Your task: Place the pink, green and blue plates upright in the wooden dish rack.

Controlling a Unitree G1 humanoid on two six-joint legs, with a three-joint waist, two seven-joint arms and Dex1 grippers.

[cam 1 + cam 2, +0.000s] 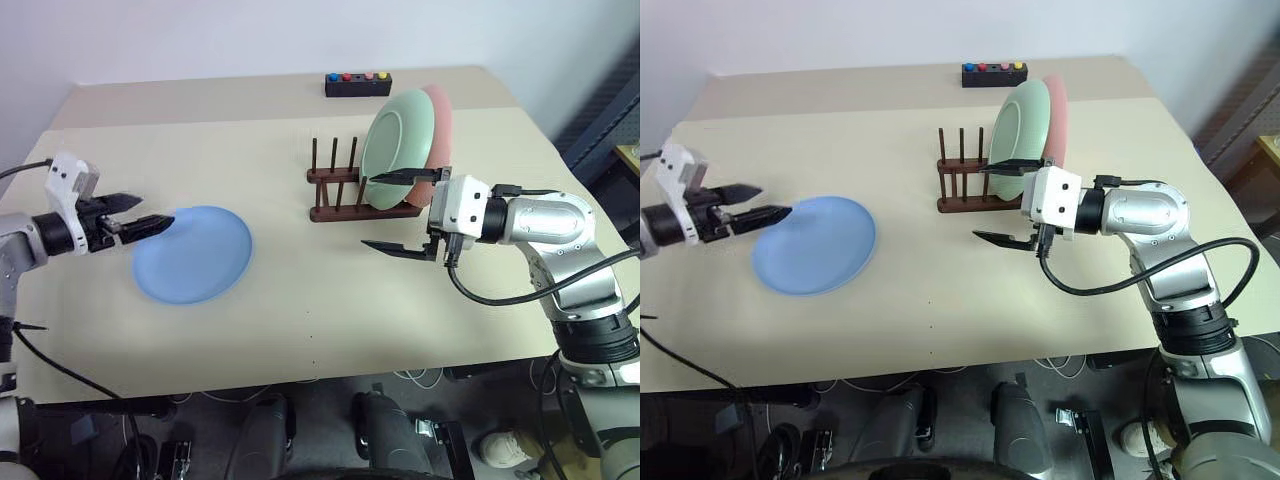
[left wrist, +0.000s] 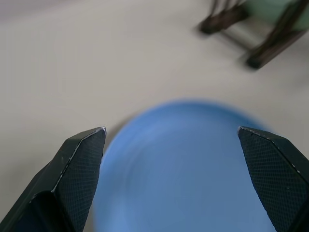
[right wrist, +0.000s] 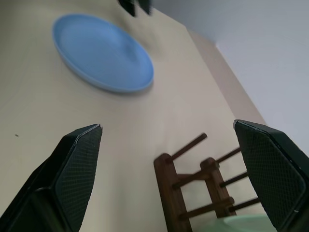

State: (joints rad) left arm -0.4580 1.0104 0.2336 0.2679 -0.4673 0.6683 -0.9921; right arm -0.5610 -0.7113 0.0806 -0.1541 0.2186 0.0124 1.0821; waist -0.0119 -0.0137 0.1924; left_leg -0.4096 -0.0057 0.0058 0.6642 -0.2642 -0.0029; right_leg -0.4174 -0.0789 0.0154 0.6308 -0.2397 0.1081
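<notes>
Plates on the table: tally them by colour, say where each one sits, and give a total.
Blue plate: 1, flat on the table
Green plate: 1, upright in the wooden dish rack
Pink plate: 1, upright in the rack behind the green one
Total: 3 plates

Silver arms, white wrist blocks, black cables, black textured pincer (image 1: pixel 402 211) fingers.

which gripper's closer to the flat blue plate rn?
Left. The left gripper hangs open at the flat blue plate's rim; the right gripper is open beside the wooden dish rack.
</notes>
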